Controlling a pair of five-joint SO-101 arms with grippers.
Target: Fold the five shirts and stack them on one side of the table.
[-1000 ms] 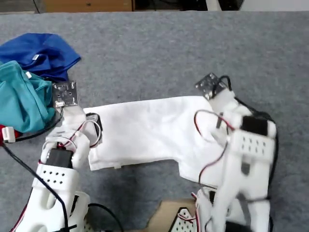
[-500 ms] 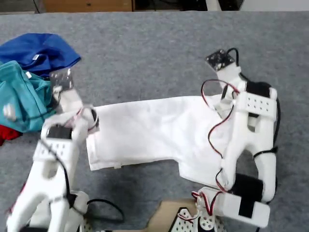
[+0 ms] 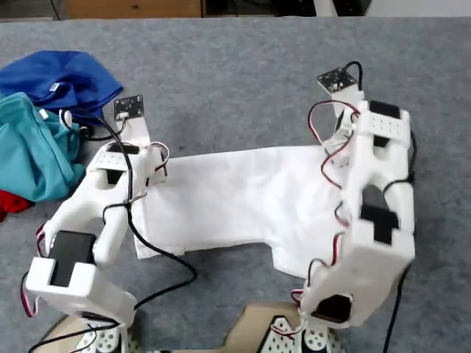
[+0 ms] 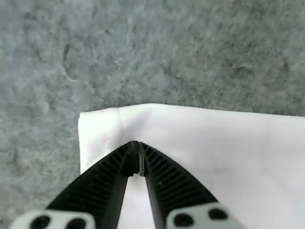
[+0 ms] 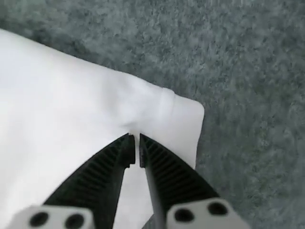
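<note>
At the left edge of the grey table (image 3: 243,81) three loose shirts lie in a heap. A red shirt (image 3: 6,203) peeks out at the very edge. A teal shirt (image 3: 33,154) is bunched over it, and a blue shirt (image 3: 66,81) lies crumpled just behind the teal one, toward the far left corner.

Just beside the heap, the left gripper (image 4: 135,149) is down on the far left corner of the white shirt (image 3: 235,198). Its jaws are closed tip to tip, with nothing caught between them.

The white shirt lies flat across the middle of the table, spread from one arm to the other. Its near edge steps down toward the right.

At the shirt's far right corner, the right gripper (image 5: 134,140) has its jaws drawn together to a thin slit. They are over the cloth just inside the hem, and hold none of it.

A tan board (image 3: 254,327) lies at the near edge between the two arm bases.
</note>
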